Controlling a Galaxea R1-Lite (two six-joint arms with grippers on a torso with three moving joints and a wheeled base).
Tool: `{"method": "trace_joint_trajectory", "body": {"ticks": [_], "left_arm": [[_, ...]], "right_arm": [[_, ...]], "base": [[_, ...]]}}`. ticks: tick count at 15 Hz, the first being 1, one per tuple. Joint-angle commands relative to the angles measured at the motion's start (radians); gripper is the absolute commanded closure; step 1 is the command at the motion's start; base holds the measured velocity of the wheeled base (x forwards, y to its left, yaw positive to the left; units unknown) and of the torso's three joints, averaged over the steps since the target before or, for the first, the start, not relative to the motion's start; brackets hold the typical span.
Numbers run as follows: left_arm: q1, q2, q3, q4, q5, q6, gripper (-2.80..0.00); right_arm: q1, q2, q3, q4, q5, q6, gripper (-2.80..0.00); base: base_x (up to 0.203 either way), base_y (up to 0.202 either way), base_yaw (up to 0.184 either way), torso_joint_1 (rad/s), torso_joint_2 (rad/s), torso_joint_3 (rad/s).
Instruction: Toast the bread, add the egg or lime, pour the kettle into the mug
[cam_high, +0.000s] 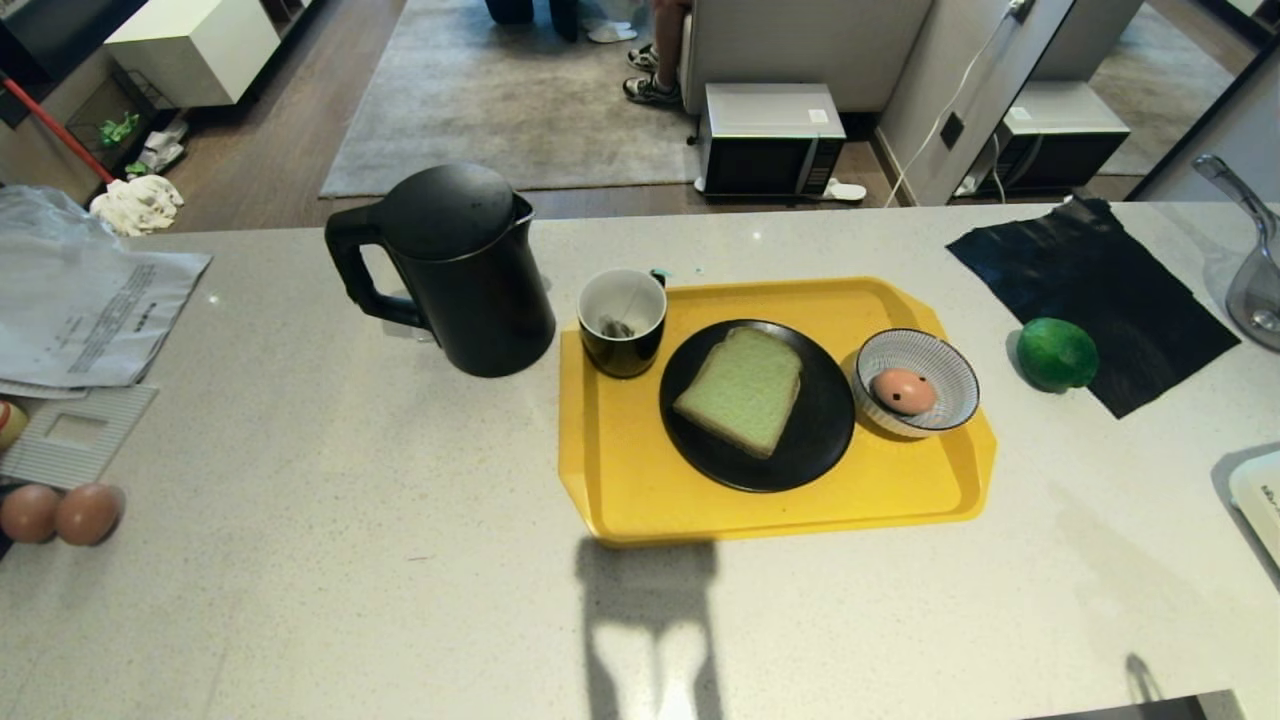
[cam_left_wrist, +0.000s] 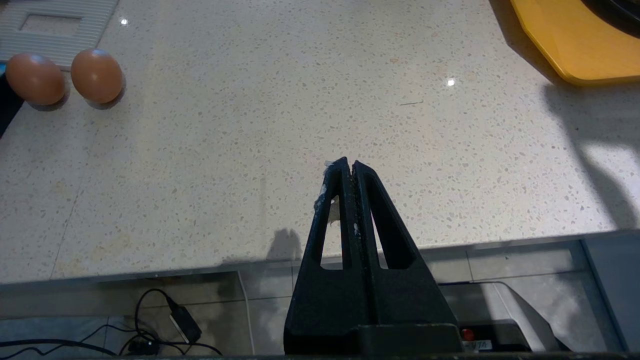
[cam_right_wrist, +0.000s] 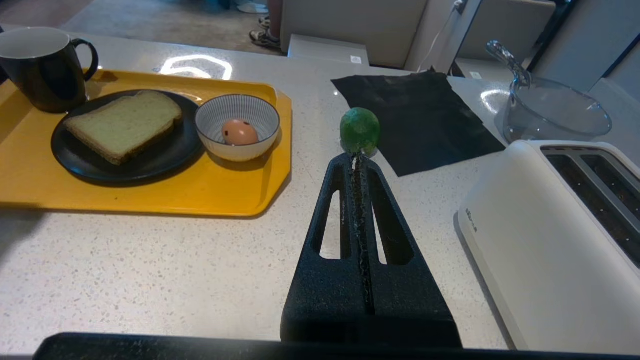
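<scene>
The pale green bread (cam_high: 742, 388) (cam_right_wrist: 123, 123) lies on a black plate (cam_high: 815, 450) on the yellow tray (cam_high: 640, 490). The spotted egg (cam_high: 904, 390) (cam_right_wrist: 240, 132) sits in a striped white bowl (cam_high: 950, 375) on the tray's right. The black mug (cam_high: 622, 322) (cam_right_wrist: 42, 67) stands at the tray's far left corner, the black kettle (cam_high: 460, 268) left of it. The lime (cam_high: 1057, 354) (cam_right_wrist: 359, 130) rests on the counter right of the tray. My right gripper (cam_right_wrist: 357, 156) is shut and empty, near the counter's front edge, short of the lime. My left gripper (cam_left_wrist: 348, 162) is shut and empty over bare counter at the front edge.
A white toaster (cam_right_wrist: 555, 235) (cam_high: 1262, 495) stands at the right. A black cloth (cam_high: 1095, 290) and a glass bowl (cam_right_wrist: 555, 112) lie behind the lime. Two plain brown eggs (cam_high: 60, 512) (cam_left_wrist: 65, 77) and papers (cam_high: 90, 310) sit at the left.
</scene>
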Motion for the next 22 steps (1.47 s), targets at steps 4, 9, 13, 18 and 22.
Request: {"method": "trace_joint_trajectory", "body": {"ticks": [4, 9, 13, 18, 22], "left_arm": [[0.0, -0.002, 0.017, -0.001, 0.0, 0.0, 0.0], [0.0, -0.002, 0.017, -0.001, 0.0, 0.0, 0.0], [0.0, -0.002, 0.017, -0.001, 0.0, 0.0, 0.0], [0.0, -0.002, 0.017, -0.001, 0.001, 0.0, 0.0], [0.0, -0.002, 0.017, -0.001, 0.0, 0.0, 0.0]], "right_arm": [[0.0, 0.002, 0.002, 0.231, 0.001, 0.003, 0.0], [0.0, 0.002, -0.002, 0.396, 0.048, 0.015, 0.0], [0.0, 0.002, -0.002, 0.393, 0.049, 0.026, 0.0], [0.0, 0.002, 0.0, 0.389, 0.044, 0.048, 0.0], [0.0, 0.002, 0.0, 0.383, 0.025, 0.092, 0.0]], "base": [[0.0, 0.0, 0.0, 0.0, 0.0, 0.0], [0.0, 0.0, 0.0, 0.0, 0.0, 0.0], [0.0, 0.0, 0.0, 0.0, 0.0, 0.0], [0.0, 0.0, 0.0, 0.0, 0.0, 0.0], [0.0, 0.0, 0.0, 0.0, 0.0, 0.0]]}}
